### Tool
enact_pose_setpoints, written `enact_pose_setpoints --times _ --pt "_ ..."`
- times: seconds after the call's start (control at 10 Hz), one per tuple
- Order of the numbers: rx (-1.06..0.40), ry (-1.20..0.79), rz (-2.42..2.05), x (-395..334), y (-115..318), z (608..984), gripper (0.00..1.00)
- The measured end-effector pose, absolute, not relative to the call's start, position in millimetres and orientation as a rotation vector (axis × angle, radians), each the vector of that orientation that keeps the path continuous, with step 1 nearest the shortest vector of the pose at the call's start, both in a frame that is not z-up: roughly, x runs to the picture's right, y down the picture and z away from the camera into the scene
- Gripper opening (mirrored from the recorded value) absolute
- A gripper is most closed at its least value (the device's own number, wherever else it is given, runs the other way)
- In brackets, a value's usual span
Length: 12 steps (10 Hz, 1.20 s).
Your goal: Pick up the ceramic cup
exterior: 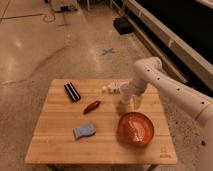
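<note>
The ceramic cup point(124, 95) is a small plain white cup. It stands on the wooden table point(60, 145) right of centre, just behind the orange-red bowl point(135, 128). My white arm reaches in from the right and bends down to it. My gripper point(130, 99) is down at the cup, with one finger point(136, 102) showing on the cup's right side. The gripper hides much of the cup.
A white bottle lies just left of the cup. A red pepper-like object point(92, 106), a black rectangular block point(72, 92) and a blue sponge point(84, 131) lie on the table's left half. A dark low wall runs along the right, beyond the floor.
</note>
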State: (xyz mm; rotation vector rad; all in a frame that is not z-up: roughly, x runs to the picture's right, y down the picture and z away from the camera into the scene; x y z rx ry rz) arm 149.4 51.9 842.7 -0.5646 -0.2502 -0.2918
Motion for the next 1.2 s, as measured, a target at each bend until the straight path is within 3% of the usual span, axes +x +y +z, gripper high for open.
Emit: enact_pose_setpoints --times 0.4,0.8,1.0,1.2 --pt "-0.580 -0.227 -0.297 154.0 59.1 859.8 0.77" --pt "-0.598 -0.200 -0.323 152.1 65.0 875.6 0.38" --pt "-0.588 -0.201 -0.322 153.6 68.2 879.1 0.14" --pt "-0.579 -0.208 -0.332 150.6 64.5 870.0 0.01"
